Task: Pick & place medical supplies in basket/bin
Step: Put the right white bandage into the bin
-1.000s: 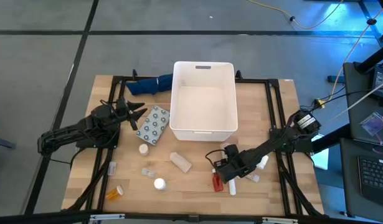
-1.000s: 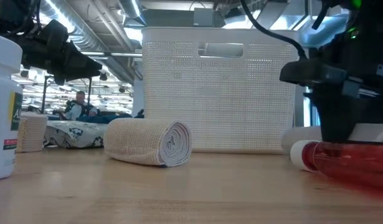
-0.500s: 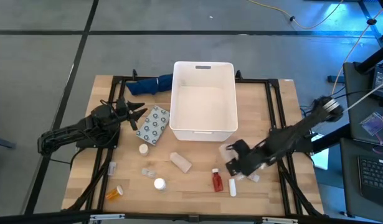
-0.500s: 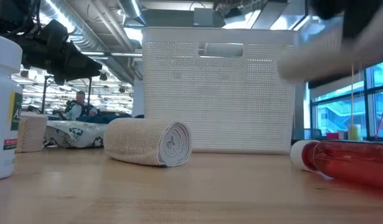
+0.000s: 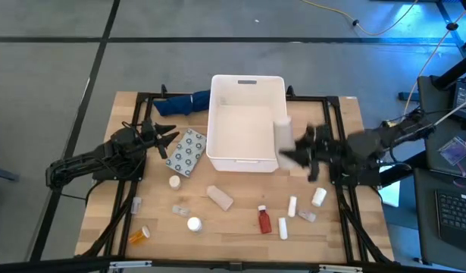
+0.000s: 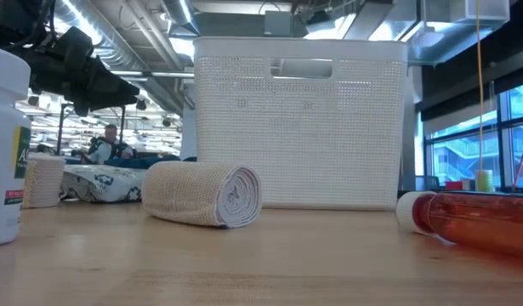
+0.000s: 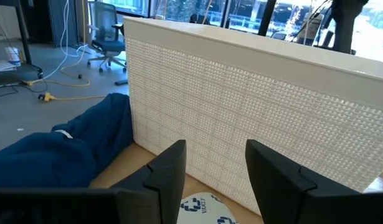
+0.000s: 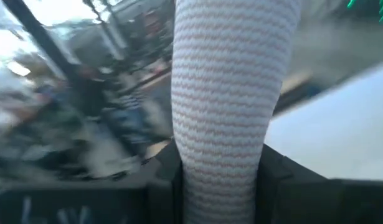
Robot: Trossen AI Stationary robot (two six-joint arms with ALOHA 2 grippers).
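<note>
My right gripper point(image 5: 288, 145) is shut on a beige roll point(image 5: 283, 131), held in the air at the near right corner of the white tub point(image 5: 248, 121). My left gripper point(image 5: 167, 140) is open and empty. It hovers left of the tub, over the grey blister pack point(image 5: 187, 150). On the table near the tub lie another beige roll point(image 5: 220, 198), a red bottle point(image 5: 264, 220), white tubes point(image 5: 292, 205) and white bottles point(image 5: 194, 224). An orange bottle point(image 5: 139, 236) lies at the near left. My right gripper pinches the beige roll between its two fingers point(image 8: 169, 180), which lie on opposite sides of its ribbed round wall point(image 8: 225, 124). The roll sticks out past the fingertips, lifted clear of the table. Which part along its length the fingers are on, I cannot tell.
A dark blue cloth point(image 5: 183, 102) lies at the far left beside the tub. In the low view a roll point(image 6: 206, 194) and the red bottle point(image 6: 474, 223) lie before the tub's wall point(image 6: 299, 119), with a white bottle point(image 6: 6, 144) close at the left.
My right gripper has risen from the table beside the red bottle and gone toward the far edge, up to the tub's near right corner, carrying the beige roll clear of the table. It has left the low view. The left arm has kept still.
</note>
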